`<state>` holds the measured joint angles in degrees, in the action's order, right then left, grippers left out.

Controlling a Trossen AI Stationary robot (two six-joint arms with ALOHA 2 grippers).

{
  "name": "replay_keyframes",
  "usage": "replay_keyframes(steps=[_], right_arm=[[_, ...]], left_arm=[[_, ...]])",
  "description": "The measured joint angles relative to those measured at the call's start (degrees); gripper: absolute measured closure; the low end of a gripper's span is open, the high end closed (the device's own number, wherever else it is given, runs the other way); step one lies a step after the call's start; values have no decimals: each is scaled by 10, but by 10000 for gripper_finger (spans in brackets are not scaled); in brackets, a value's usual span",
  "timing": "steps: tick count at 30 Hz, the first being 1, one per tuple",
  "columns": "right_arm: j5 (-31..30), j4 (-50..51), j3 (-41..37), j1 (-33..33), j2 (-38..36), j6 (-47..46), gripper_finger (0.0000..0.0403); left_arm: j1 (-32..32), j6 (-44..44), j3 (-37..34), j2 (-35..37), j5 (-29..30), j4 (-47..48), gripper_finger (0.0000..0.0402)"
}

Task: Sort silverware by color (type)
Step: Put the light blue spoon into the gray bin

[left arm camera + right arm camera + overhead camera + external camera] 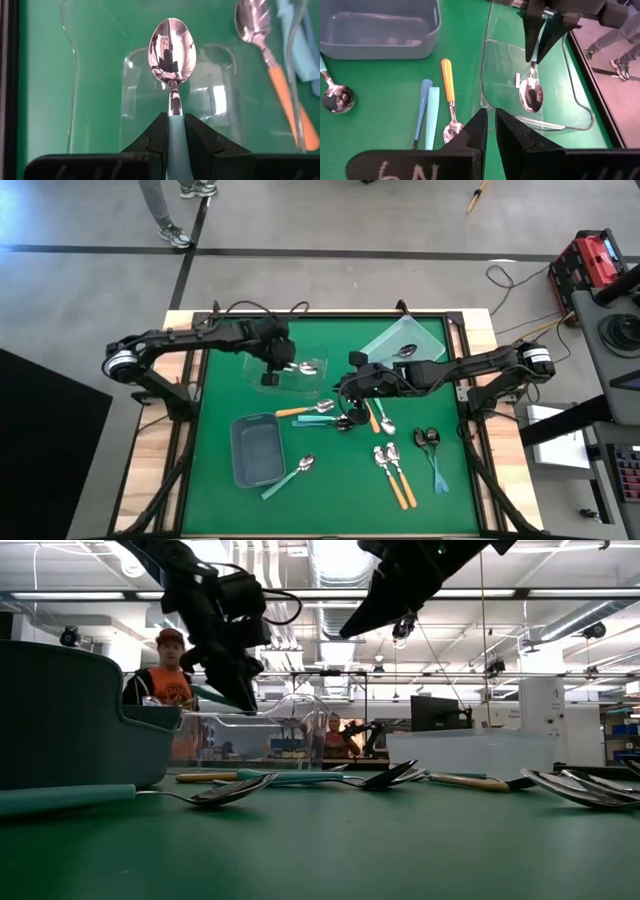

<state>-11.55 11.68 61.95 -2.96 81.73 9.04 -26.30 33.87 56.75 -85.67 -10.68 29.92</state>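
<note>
Teal spoon over the clear bin — time to set it down

Our left hand (272, 366) pinches the teal spoon (171, 55) by its handle, bowl hanging just above the clear bin (316, 383); we should lower before releasing — other spoons lie on the desk (220, 395). The right hand (490, 131), closed and empty, hovers nearby.

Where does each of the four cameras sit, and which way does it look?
High view: overhead, straight down on the table; both arms.
Low view: table height, level toward the room; arms enter from above.
Left wrist view: behind the left gripper, shut on a teal spoon over the clear bin.
Right wrist view: behind the shut right gripper, empty.
Shared: both wrist views show that spoon.
</note>
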Motion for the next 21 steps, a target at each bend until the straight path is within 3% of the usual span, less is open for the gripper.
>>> replay_keyframes(steps=[10, 21], right_arm=[[0, 0, -6, 0, 0, 7, 374], [0, -2, -6, 0, 0, 6, 375]], left_arm=[[-46, 1, -14, 0, -39, 0, 372], [-52, -1, -20, 0, -35, -4, 372]])
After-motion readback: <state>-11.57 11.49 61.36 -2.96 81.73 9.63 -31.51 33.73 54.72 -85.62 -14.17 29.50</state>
